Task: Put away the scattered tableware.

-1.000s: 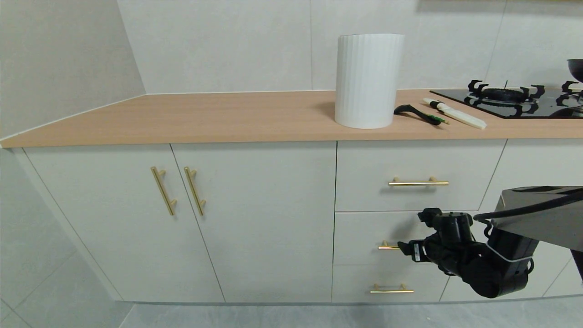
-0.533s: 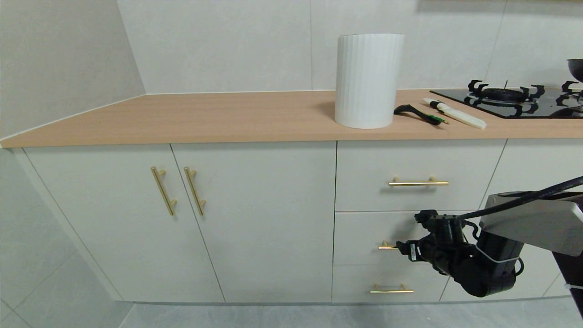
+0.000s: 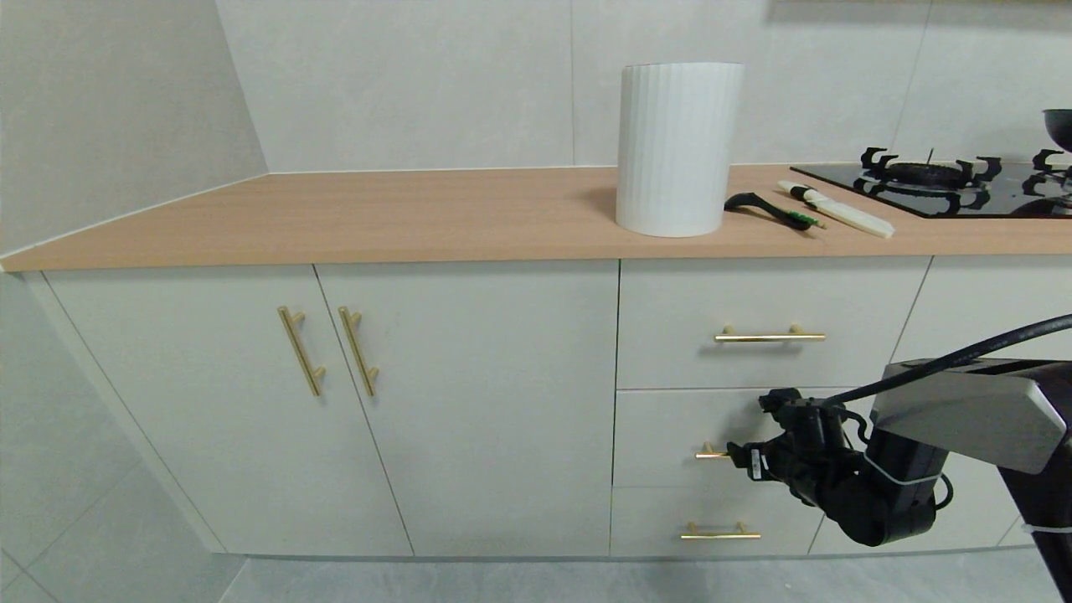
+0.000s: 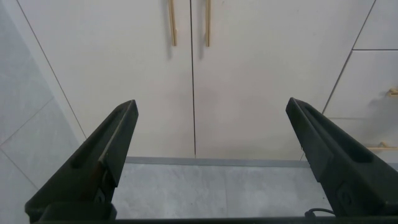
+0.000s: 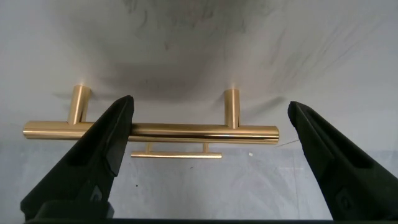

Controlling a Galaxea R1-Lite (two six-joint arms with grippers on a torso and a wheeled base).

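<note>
Right arm, at the drawer stack. The right gripper [image 3: 737,456] sits level with the middle drawer handle [image 5: 186,132], fingers spread wide and holding nothing. In your right wrist view the brass bar lies just ahead of the fingers, close to them. I cannot tell whether there is contact.

Key relation: the bar's long axis is horizontal along the drawer front, and it runs from one finger toward the other. The opening therefore lines up along the bar, not across it. Judgement: closing from this pose would not pinch the bar through its thickness. You would need either a wrist roll of a quarter turn or a finger hooked behind the bar before pulling straight out.

The left gripper [image 4: 211,109] is low, facing the cabinet doors [image 4: 249,74], with its fingers also wide and empty. It is well apart from the drawers, so the right arm is the nearer one.

The tableware is on the counter [image 3: 419,213]: a black ladle [image 3: 766,208] and a white utensil [image 3: 837,209]. They lie between the white ribbed canister [image 3: 677,146] and the stove [image 3: 938,188], untouched, above and behind the right gripper. Judgement: the task is at an early stage, with no drawer open yet.
</note>
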